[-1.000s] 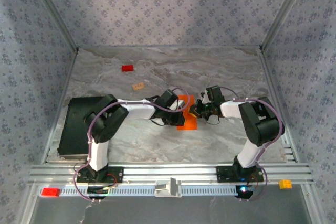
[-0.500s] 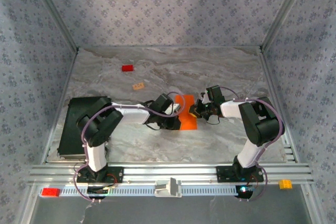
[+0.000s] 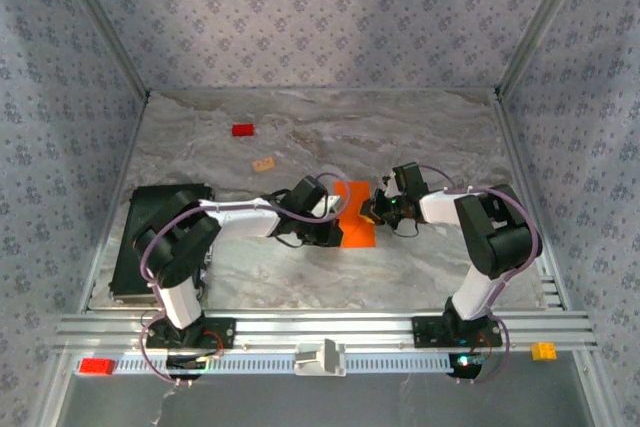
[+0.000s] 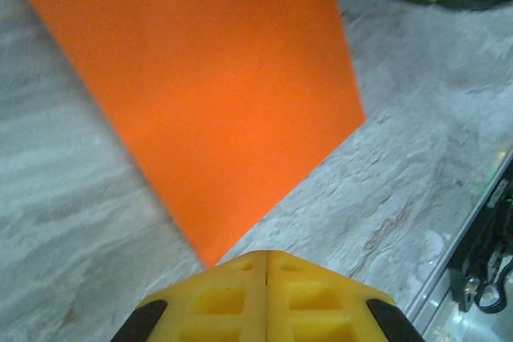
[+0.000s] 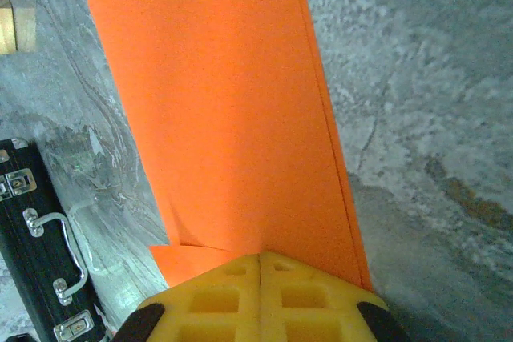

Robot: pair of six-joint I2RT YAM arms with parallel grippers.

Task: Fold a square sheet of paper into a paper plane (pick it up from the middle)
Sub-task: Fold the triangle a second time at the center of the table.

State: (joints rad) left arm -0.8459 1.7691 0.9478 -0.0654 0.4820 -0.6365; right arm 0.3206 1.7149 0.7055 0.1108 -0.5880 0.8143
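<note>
Paper (image 3: 358, 229) | left tool (image 4: 266, 254) closed at corner | right tool (image 5: 260, 256) closed over edge

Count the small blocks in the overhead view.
4: the red block at the table's back left, the tan block just nearer, the second red block on the front rail's left end, the yellow block near its right end. Others may be hidden.
</note>
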